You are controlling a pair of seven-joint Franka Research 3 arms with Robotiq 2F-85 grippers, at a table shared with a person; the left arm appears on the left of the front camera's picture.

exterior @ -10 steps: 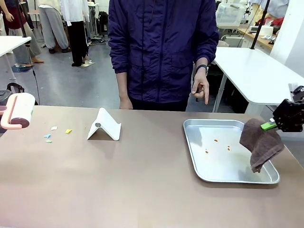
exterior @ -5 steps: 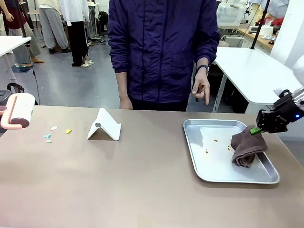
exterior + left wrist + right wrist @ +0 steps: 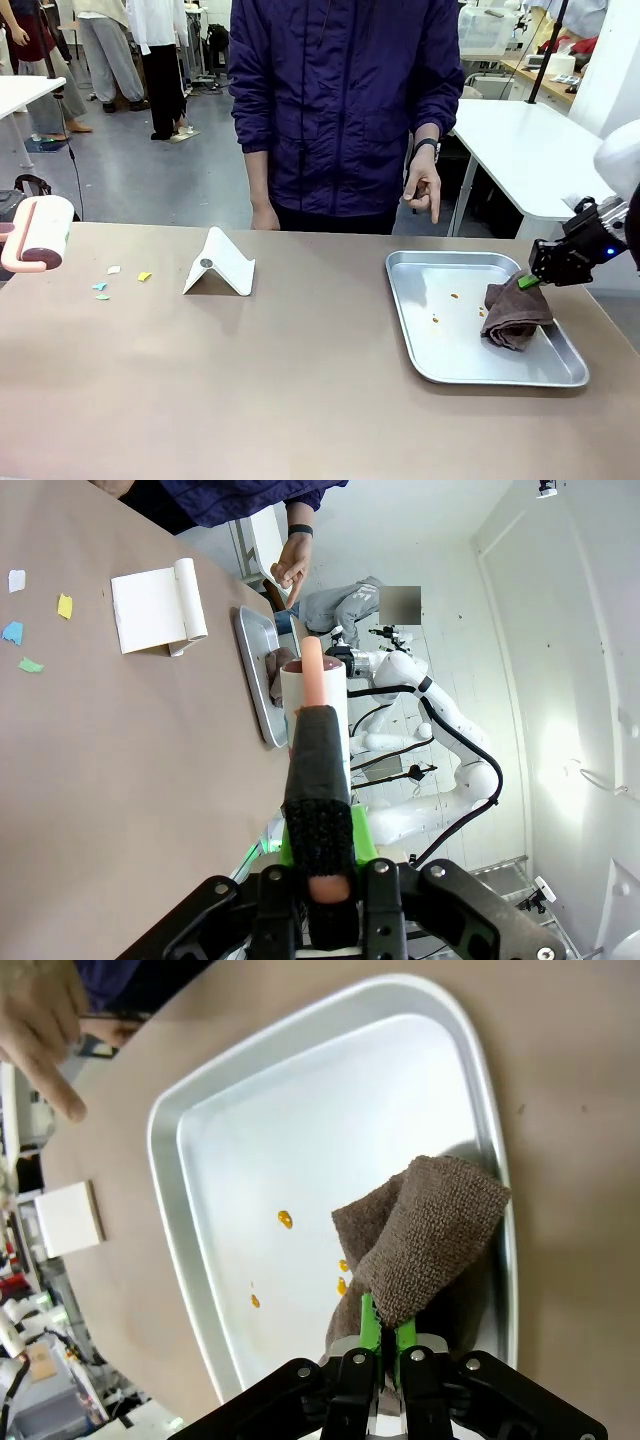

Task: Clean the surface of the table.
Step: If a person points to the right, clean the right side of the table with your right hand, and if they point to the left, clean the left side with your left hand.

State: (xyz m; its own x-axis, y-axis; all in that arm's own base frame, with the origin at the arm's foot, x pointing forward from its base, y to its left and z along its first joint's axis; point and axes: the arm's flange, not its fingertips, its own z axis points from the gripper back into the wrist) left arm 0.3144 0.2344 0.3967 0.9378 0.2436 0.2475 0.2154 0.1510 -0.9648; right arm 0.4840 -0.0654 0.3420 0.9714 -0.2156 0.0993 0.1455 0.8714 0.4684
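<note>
Running both arms here. Right hand (image 3: 526,282) is pinched shut on a top fold of the brown cloth (image 3: 515,318), which slumps into the tray (image 3: 440,262) at the right end of the counter (image 3: 300,390), right by some orange spots (image 3: 286,1219). Left hand (image 3: 320,850) is clamped on the roller (image 3: 40,232) by its pink handle, up at the left edge. The counter looks hard, flat and matte, so there's nothing to grab and I'd guess it takes firm pressure fine. The cloth is floppy, so I'd bunch it. Paper scraps (image 3: 144,276) near the white stand (image 3: 220,268) look featherlight.
</note>
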